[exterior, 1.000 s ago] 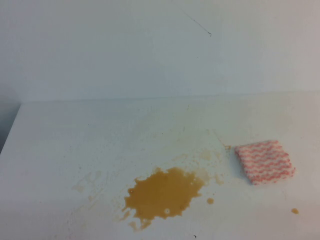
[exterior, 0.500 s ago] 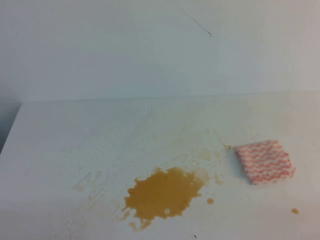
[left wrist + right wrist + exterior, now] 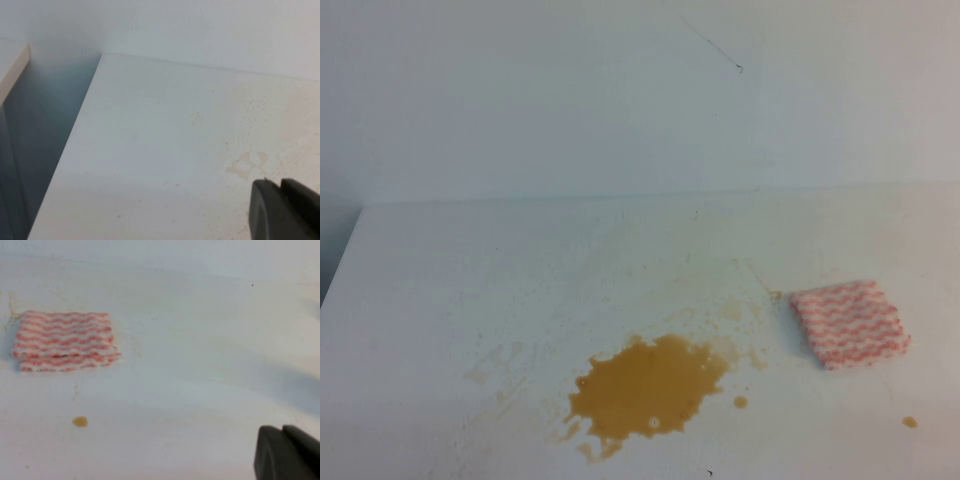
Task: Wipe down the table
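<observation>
Cloth (image 3: 848,323) pink-striped, left gripper (image 3: 281,194), right gripper (image 3: 283,436) hovering

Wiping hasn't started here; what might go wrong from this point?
1. The folded red-and-white striped cloth lies flat on the white table. The right hand, shut and apart from it, may pinch only the top layer or shove it.
2. The brown liquid puddle is wide, with small brown drops apart from it, so one pass may smear it or miss them.
3. The left hand, shut, is over the table's left part, away from both.
</observation>
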Available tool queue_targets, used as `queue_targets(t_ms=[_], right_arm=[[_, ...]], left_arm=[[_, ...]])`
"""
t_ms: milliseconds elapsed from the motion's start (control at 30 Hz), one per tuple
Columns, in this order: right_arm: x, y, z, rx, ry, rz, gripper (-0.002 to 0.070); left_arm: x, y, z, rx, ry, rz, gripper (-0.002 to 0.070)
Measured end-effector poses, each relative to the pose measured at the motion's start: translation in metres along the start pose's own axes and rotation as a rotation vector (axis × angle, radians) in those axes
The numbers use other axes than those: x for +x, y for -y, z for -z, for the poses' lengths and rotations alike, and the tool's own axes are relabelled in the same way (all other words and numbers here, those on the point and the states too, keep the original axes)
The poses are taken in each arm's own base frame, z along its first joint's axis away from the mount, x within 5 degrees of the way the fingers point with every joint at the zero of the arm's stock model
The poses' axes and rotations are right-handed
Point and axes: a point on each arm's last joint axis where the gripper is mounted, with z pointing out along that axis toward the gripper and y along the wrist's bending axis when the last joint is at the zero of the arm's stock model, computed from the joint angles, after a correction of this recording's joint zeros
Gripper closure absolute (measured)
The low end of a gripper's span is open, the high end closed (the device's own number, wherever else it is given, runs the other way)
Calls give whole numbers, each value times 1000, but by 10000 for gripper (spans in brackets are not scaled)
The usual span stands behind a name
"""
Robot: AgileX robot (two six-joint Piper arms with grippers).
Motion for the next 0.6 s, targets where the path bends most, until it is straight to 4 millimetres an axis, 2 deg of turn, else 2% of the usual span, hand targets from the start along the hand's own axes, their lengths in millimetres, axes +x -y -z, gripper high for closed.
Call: queue_targets(t_ms=[367, 600], right_arm=[[-2, 0, 0, 0, 23, -15, 679], [-17, 3, 1, 31, 214, -83, 679]], left_arm=[[0, 0, 0, 0, 0, 0, 679], [0, 0, 0, 0, 0, 2, 679]])
